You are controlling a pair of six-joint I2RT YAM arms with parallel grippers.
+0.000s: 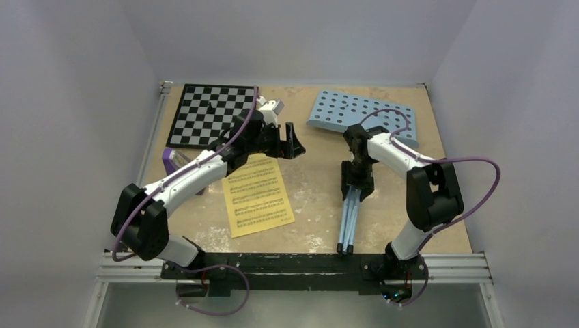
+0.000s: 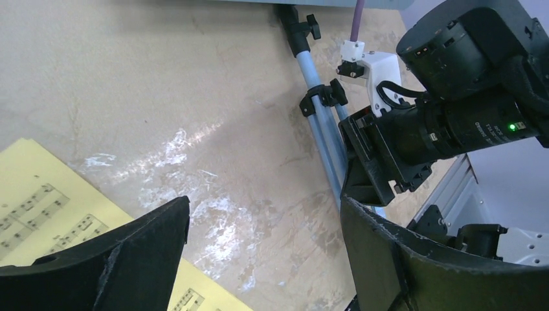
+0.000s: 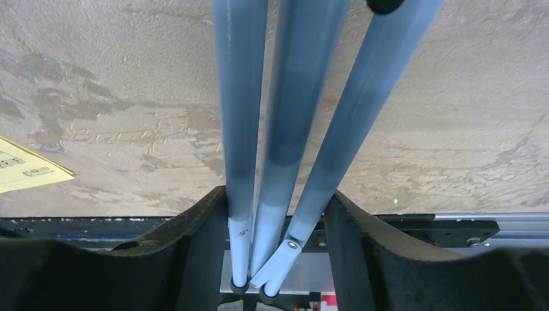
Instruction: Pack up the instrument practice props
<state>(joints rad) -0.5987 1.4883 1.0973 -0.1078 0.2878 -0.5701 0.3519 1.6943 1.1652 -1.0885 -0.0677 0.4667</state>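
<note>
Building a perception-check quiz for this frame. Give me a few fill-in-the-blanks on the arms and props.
1. The right gripper grips the music stand by its three folded ____.
2. The left gripper is open and holds ____.
3. The sheet music is printed on ____ paper.
4. The purple metronome is partly hidden by the ____ arm.
Missing words: legs; nothing; yellow; left.

The music stand (image 1: 349,219) lies flat on the table (image 1: 311,195), its folded legs running between the jaws of the right gripper (image 3: 277,201) and touching both. Its feet lie nearer than those jaws and its tray (image 1: 362,116) lies beyond them. The left gripper (image 1: 293,147) hangs left of the stand with its jaws apart. The sheet of music (image 1: 258,197) lies below and nearer than these jaws, and the checkerboard (image 1: 210,115) lies farther left. The metronome (image 1: 169,160) sits at that board's near corner.
</note>
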